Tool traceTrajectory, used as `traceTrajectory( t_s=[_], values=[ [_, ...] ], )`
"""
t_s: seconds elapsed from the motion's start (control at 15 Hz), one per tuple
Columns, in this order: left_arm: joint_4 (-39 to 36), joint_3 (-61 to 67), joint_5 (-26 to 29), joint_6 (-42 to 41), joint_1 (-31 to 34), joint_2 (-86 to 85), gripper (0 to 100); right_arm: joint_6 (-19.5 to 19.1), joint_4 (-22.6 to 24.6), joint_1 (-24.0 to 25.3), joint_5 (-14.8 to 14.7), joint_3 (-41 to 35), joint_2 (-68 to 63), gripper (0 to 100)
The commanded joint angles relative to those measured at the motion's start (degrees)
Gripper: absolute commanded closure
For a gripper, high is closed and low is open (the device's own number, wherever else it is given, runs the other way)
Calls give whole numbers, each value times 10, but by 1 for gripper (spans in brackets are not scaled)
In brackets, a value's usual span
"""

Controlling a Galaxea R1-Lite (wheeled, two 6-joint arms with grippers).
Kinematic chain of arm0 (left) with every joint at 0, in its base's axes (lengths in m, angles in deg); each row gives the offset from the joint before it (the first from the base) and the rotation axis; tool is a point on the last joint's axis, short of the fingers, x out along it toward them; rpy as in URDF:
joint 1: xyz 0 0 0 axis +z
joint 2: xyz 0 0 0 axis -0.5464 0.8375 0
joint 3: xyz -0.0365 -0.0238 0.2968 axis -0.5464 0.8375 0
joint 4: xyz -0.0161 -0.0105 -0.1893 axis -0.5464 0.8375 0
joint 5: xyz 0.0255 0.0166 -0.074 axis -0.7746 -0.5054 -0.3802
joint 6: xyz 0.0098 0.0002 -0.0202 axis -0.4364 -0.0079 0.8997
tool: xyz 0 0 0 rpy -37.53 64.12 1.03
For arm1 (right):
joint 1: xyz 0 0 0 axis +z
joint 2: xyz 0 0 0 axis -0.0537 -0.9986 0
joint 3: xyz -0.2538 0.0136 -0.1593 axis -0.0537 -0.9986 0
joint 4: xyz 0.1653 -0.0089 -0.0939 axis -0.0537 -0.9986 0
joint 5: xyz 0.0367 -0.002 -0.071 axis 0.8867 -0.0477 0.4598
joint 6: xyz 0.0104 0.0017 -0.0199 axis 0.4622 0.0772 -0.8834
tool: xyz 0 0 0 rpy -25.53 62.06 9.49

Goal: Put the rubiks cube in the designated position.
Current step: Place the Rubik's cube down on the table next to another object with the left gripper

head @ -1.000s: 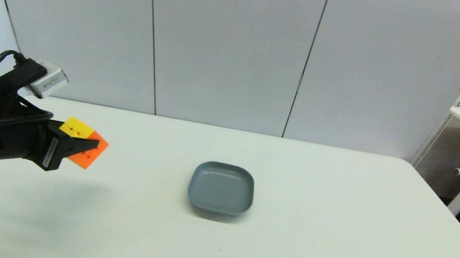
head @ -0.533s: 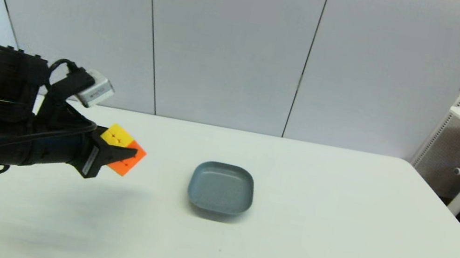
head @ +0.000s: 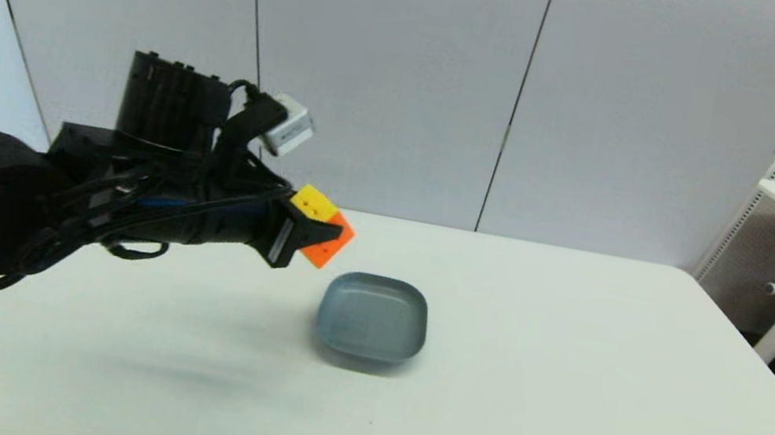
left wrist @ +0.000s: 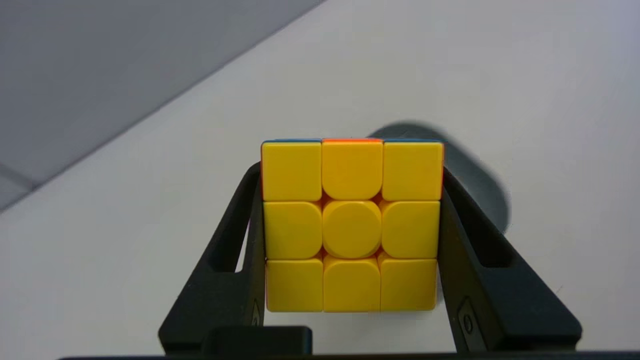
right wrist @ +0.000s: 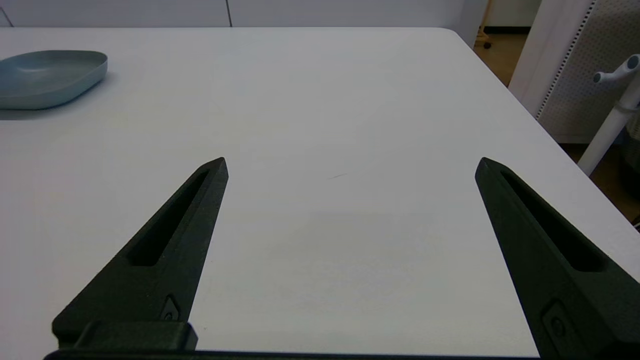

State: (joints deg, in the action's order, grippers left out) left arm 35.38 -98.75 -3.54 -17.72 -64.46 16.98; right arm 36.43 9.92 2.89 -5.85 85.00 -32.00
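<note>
Left gripper (head: 308,235) was clamped on the rubiks cube (head: 322,228) by two opposite side faces, carrying it clear of the table (head: 561,408), just short of the grey dish (head: 374,317), probably the drop spot. Right gripper (right wrist: 350,170) sat parked low over the table's right side, fingers spread wide, holding nothing.

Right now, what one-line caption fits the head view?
Left pincer holds the cube in the air beside the grey dish.
</note>
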Motion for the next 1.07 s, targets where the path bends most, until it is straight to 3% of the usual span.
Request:
traceTrajectory(
  t_s=[0.07, 0.53, 0.8, 1.07],
  values=[
    [-25, -103, -42, 41, -107, 77, 100, -2, 0, 0, 0, 0, -1, 0],
    [-21, -155, -83, 42, -221, 157, 100, 0, 0, 0, 0, 0, -1, 0],
    [-18, -203, -161, 51, -229, 228, 100, -2, 0, 0, 0, 0, -1, 0],
    [86, -319, -214, 111, -211, 295, 100, 0, 0, 0, 0, 0, -1, 0]
  ],
)
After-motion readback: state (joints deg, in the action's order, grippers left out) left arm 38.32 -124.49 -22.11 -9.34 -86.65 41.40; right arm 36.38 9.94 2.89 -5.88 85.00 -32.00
